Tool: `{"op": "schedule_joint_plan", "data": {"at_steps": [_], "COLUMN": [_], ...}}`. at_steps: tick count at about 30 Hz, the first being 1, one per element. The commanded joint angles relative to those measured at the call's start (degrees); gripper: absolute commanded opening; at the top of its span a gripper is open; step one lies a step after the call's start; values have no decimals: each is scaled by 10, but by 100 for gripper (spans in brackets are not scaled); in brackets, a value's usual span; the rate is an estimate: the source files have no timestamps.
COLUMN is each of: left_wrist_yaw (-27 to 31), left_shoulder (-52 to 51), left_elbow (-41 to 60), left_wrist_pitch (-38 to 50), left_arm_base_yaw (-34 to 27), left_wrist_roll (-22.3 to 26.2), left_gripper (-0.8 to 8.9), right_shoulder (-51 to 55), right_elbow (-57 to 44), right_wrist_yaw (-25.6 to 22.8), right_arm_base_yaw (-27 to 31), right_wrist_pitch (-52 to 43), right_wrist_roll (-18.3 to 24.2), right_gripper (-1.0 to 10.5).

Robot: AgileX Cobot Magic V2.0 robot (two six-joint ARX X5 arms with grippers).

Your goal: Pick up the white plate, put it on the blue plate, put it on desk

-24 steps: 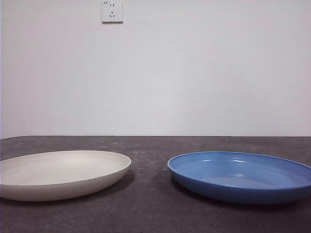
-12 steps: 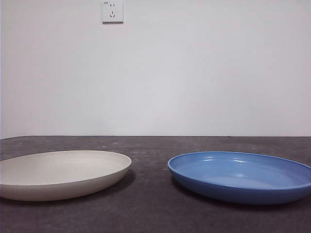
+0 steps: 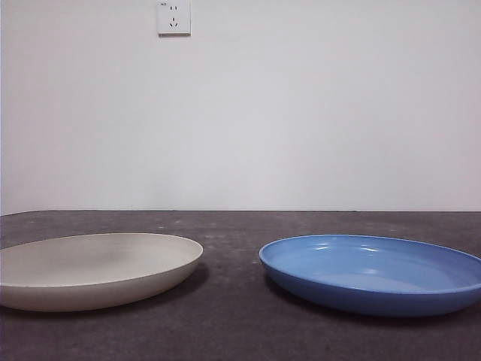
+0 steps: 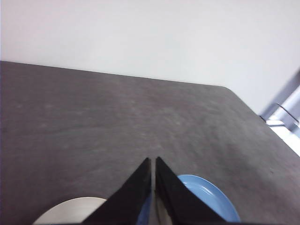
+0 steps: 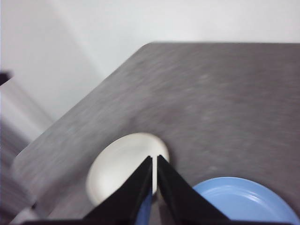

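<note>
The white plate (image 3: 94, 269) lies flat on the desk (image 3: 233, 331) at the left, and the blue plate (image 3: 374, 272) lies beside it at the right with a gap between them. Neither arm shows in the front view. My left gripper (image 4: 153, 161) hangs high above the desk, jaws shut and empty, with an edge of the white plate (image 4: 70, 209) and of the blue plate (image 4: 206, 197) below it. My right gripper (image 5: 154, 159) is also shut and empty, high over the white plate (image 5: 122, 168) and the blue plate (image 5: 243, 199).
A white wall with a power socket (image 3: 173, 17) stands behind the desk. The desk's far corner (image 5: 150, 47) and side edge show in the right wrist view, which is slightly blurred.
</note>
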State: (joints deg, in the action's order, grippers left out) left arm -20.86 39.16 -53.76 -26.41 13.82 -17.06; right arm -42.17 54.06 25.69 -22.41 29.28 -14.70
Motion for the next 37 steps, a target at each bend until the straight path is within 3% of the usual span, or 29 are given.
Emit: {"op": "schedule_joint_plan", "data": {"at_steps": [1,9,11,12,14,17,19,21,29,37], "left_wrist_yaw": [-14,-45,-45,-45,-45,-45,-45,-45,-47,-47], "left_shoulder": [15,36,36,36,36,36,36,36,35,86], "left_elbow": [-20,-21,-21,-21,-21,-21,-21,-21,-22,-100], "left_wrist_pitch": [7,4,9,10,11,12,16,20,3,-153], "left_arm_base_yaw": [18,33,33,33,33,33,33,33,31,-16], "left_wrist_roll": [16,16,16,16,16,16,16,10,-18,6], "left_gripper": [16,25,75,127,332,592,656,658,657,657], "right_shoulder": [-17,-27,-27,-27,-27,-27,-27,-27,-27,-22], "right_elbow": [16,16,16,16,16,16,16,16,16,16], "right_wrist_yaw": [23,26,21,15,-4,-23,-36,-44,-48,-46], "right_arm_base_yaw": [-9,-9,-9,-9,-9,-9,-9,-9,-9,-9], "right_wrist_pitch": [-4,-5,-5,-5,-5,-5,-5,-5,-5,9], "right_wrist_roll": [38,51,51,51,51,46,46,46,47,47], "right_gripper": [11,11,11,13,72,322,485,568,576,576]}}
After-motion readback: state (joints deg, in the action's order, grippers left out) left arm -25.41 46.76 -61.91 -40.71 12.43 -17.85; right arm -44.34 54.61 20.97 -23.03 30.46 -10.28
